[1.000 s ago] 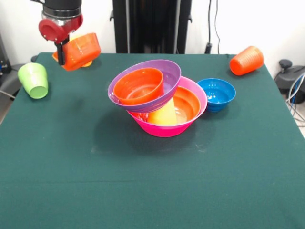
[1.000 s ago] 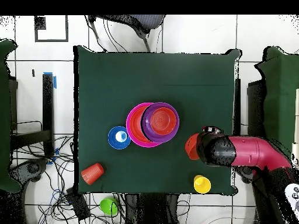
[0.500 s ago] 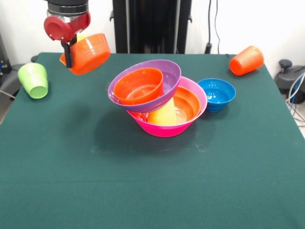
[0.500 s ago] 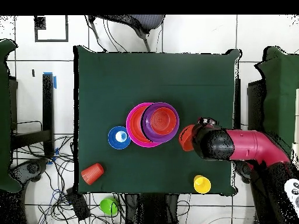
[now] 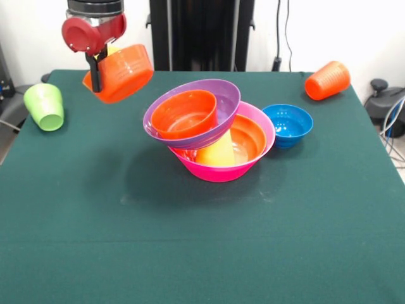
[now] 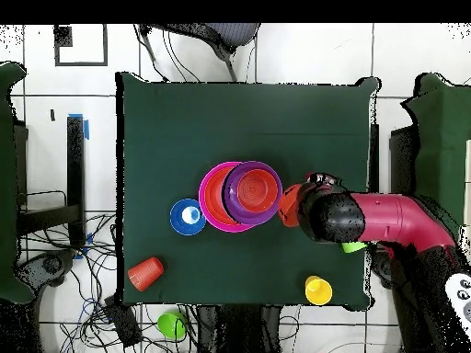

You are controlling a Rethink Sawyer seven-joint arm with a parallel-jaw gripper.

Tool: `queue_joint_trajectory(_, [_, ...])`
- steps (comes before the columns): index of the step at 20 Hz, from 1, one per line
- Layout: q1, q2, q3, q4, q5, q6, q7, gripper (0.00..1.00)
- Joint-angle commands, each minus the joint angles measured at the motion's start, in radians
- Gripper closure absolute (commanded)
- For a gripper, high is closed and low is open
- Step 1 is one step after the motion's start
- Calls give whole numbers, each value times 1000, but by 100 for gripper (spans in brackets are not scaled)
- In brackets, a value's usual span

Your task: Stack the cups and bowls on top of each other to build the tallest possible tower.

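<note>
Gripping a tilted small orange bowl (image 5: 120, 71), the pincer (image 5: 97, 69) hangs beside the lopsided tower (image 5: 212, 130).

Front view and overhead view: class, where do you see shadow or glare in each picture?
Front view: a soft dark shadow lies on the table left of the tower, and highlights gleam on the blue bowl. Overhead view: a bright white glare spot sits inside the blue bowl.
</note>
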Motion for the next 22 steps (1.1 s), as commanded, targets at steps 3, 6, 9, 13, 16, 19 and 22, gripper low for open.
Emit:
queue_joint_trajectory(3, [116, -84, 24, -127, -4, 181, 31, 100])
queue_joint_trajectory(6, [151, -126, 16, -146, -36, 224, -8, 100])
queue_joint_trajectory(9, [200, -129, -7, -172, -88, 241, 2, 100])
queue_joint_trajectory(13, [241, -131, -15, -199, -119, 269, 2, 100])
queue_joint_trajectory(16, [272, -129, -26, -214, -137, 286, 17, 100])
queue_joint_trajectory(19, [308, -106, -50, -219, -162, 282, 58, 100])
queue_joint_trajectory(22, [345, -80, -74, -231, -171, 316, 81, 100])
